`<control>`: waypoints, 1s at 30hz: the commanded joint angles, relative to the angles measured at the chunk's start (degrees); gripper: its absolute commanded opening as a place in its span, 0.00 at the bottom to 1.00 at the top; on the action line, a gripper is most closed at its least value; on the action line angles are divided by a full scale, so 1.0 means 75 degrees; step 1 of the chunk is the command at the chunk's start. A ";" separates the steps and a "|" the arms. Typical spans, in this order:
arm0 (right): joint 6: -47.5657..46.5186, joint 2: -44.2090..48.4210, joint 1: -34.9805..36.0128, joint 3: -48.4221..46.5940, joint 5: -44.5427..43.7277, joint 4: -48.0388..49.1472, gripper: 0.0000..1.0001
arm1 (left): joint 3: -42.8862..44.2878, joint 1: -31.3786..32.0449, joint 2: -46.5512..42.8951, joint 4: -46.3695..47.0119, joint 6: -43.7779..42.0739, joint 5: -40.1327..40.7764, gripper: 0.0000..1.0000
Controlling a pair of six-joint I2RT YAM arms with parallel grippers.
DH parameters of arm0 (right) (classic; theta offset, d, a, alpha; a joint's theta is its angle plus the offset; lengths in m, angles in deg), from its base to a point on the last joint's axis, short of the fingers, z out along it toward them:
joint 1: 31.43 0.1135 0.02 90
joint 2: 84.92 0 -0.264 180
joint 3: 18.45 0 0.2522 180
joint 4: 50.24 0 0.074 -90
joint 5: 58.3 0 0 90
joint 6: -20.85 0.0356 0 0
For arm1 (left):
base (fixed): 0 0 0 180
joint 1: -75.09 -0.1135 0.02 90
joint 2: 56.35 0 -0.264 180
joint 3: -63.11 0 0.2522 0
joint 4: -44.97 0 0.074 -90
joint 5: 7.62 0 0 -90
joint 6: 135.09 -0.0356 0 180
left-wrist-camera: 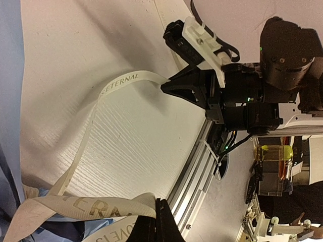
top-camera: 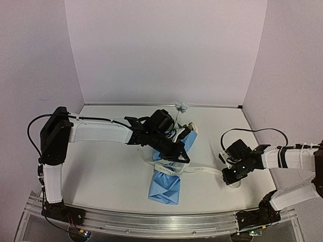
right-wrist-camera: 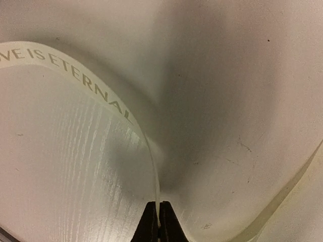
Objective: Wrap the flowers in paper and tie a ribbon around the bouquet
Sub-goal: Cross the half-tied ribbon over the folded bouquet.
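Bouquet (top-camera: 165, 184) lies on the bench (top-camera: 101, 171), its long axis running from the near edge away to the blooms. The ribbon (top-camera: 202, 170) crosses it and stretches rightward to the right pincer (right-wrist-camera: 159, 222), which is clamped on its edge. The left pincer (left-wrist-camera: 157, 212), jaws together over the cone, seems to pinch the other run. The lettering reads "IS ETERNAL".

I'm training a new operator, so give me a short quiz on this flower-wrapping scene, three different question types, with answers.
1. True or false: the right hand is closed on the ribbon.
2. Which colour is the paper around the flowers? A red, B blue, C green.
3. Fill in: the ribbon lettering near the right hand reads "IS ____".
Key: 1 true; 2 B; 3 ETERNAL.
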 commanded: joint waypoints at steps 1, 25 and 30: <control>0.0299 -0.0015 -0.0048 -0.1189 0.0089 -0.0493 0.00 | 0.0578 0.0191 0.0135 -0.0062 -0.0723 -0.0009 0.00; 0.1821 -0.1231 0.0253 -0.5891 0.2693 -0.3244 0.00 | 0.0641 0.0716 0.0304 0.0062 -0.1769 0.1189 0.44; 0.1807 -0.1300 0.0484 -0.5944 0.2786 -0.3379 0.00 | 0.0139 0.0709 -0.0251 0.0373 -0.1772 0.1323 0.56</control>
